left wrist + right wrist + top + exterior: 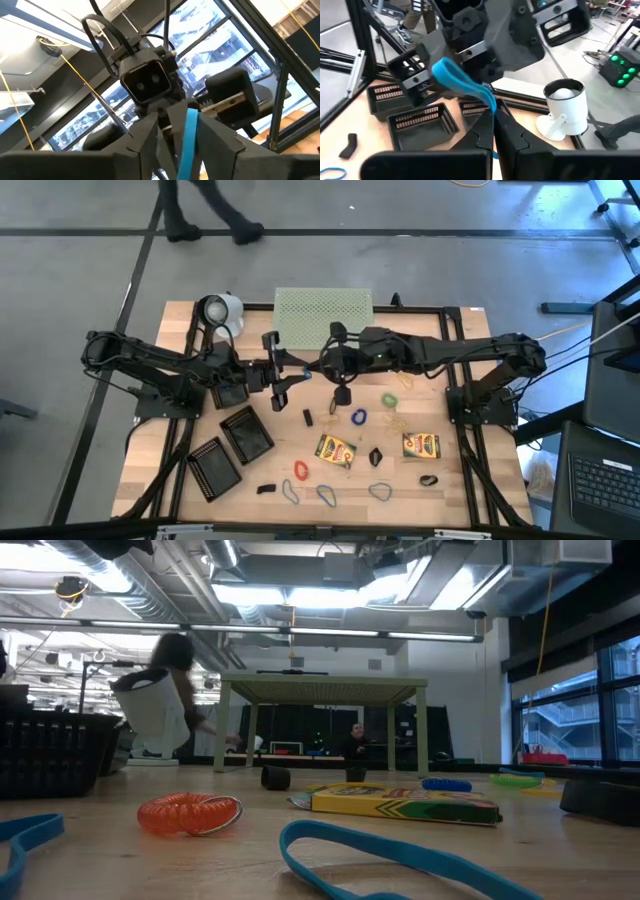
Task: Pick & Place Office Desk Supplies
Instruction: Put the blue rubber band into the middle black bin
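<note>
No legible text, labels, brands, numbers or signs. Printing on two crayon boxes [336, 450] [421, 445] near the counter's front edge: too small to read.

The pale-green perforated stand [323, 317] sits at the far middle of the wooden counter [480, 465], with the white cup-shaped lamp [218, 312] to its left. Three black mesh trays [246, 432] lie left of centre. The two yellow-green crayon boxes [337, 450] lie side by side right of them, apart. Rubber-band loops [327, 495] are strung along the near edge. The left tool [283, 372] and the right tool [306, 370] meet above the counter, before the stand.
</note>
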`<state>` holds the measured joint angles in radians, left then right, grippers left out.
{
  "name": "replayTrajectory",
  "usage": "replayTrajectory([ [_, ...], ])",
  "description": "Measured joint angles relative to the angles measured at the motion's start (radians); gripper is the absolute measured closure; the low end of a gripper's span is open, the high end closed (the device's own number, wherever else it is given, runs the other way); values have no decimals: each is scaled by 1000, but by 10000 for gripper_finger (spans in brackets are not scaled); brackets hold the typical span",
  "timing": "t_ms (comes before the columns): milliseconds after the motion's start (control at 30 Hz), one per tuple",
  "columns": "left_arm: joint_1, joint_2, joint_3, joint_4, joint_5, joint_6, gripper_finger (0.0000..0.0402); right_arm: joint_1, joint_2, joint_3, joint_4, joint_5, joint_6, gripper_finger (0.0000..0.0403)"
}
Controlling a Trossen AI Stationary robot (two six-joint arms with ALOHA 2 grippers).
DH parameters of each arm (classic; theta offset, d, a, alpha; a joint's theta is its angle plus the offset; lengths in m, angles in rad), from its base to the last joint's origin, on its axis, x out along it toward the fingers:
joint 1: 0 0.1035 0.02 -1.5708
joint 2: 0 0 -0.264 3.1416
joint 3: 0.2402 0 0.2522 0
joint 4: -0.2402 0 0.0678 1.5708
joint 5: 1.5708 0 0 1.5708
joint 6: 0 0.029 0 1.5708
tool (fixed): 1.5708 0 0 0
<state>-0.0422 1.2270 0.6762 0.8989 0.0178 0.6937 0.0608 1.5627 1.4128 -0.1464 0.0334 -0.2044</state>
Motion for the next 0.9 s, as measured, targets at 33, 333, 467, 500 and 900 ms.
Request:
replayTrajectory([
  [33, 0, 0, 0, -5, 0, 0, 279, 0, 0, 0, 1, 1, -7, 396],
  [333, 0, 0, 0, -13, -1, 0, 356, 0, -1, 0, 6, 4, -13, 396],
  [467, 0, 0, 0, -21, -2, 0, 394, 0, -1, 0, 5, 3, -14, 396],
  [500, 0, 0, 0, -24, -2, 0, 395, 0, -1, 0, 4, 3, -14, 396],
  [900, 0, 0, 0, -45, -88, -1, 399, 0, -10, 1, -8, 4, 37, 304],
])
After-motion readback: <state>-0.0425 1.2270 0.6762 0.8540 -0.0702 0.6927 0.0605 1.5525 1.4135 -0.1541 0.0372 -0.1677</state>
